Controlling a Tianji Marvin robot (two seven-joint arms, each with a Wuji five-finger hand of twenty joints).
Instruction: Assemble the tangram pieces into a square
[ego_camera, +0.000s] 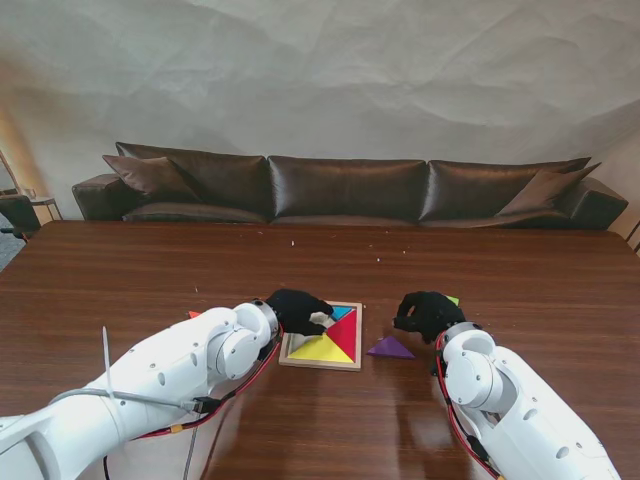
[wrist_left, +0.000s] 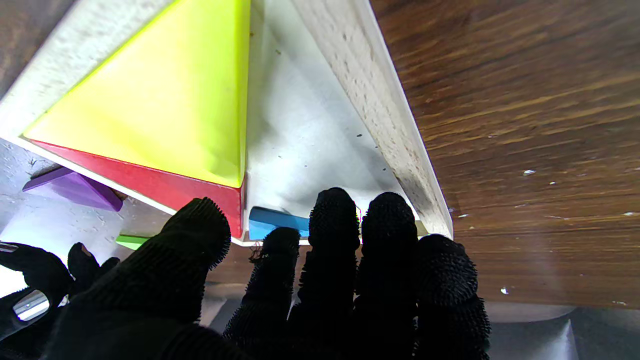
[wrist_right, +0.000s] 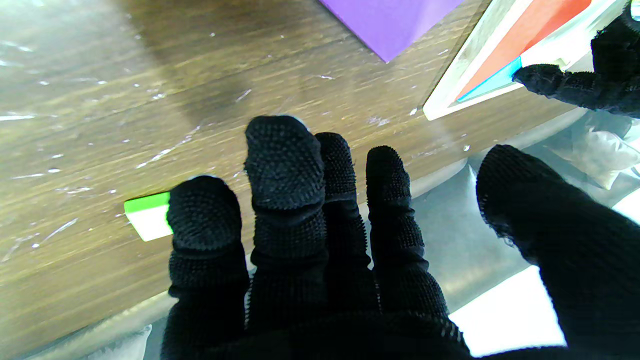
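Note:
A wooden square tray (ego_camera: 318, 364) lies in front of me, holding a yellow triangle (ego_camera: 320, 348), a red triangle (ego_camera: 346, 333) and a small blue piece (ego_camera: 342, 312). My left hand (ego_camera: 297, 308) is over the tray's far left corner, fingers spread, fingertips (wrist_left: 334, 210) on the bare white floor (wrist_left: 310, 140) beside the yellow triangle (wrist_left: 165, 100). A purple triangle (ego_camera: 390, 348) lies on the table right of the tray. My right hand (ego_camera: 428, 313) hovers beyond it, open and holding nothing. A green piece (wrist_right: 145, 215) lies by its fingertips (wrist_right: 282, 150).
An orange piece (ego_camera: 193, 314) peeks out beside my left forearm. The brown wooden table (ego_camera: 500, 270) stretches far and wide around the tray. A dark leather sofa (ego_camera: 350, 190) stands behind its far edge.

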